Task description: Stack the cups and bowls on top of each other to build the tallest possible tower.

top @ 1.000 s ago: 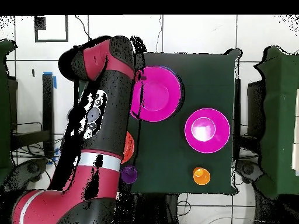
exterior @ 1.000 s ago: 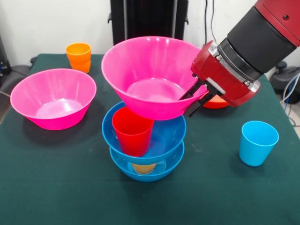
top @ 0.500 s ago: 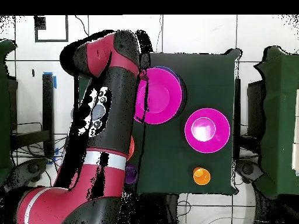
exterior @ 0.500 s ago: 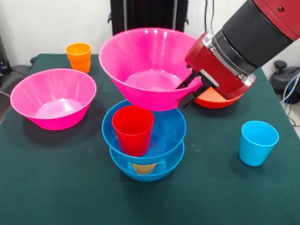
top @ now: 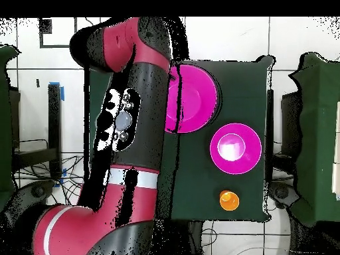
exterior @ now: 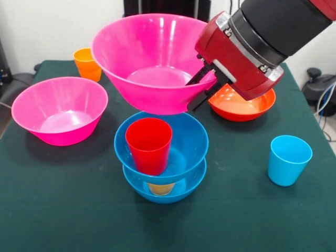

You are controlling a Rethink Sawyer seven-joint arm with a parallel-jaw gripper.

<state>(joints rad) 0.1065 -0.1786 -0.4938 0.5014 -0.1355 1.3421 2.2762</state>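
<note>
My gripper is shut on the right rim of a large pink bowl, which hangs tilted in the air above the tower. The tower is two nested blue bowls with a yellow cup showing between them. A red cup stands upright in the upper blue bowl. In the overhead view the held pink bowl juts out from under the arm, which hides the blue bowls.
A second pink bowl sits at the front view's left. An orange cup stands behind it. To the right lie an orange-red bowl and a light blue cup.
The gripper has lifted the pink bowl up and to the left in the front view, clear of the red cup. The orange-red bowl behind the arm is now uncovered.
</note>
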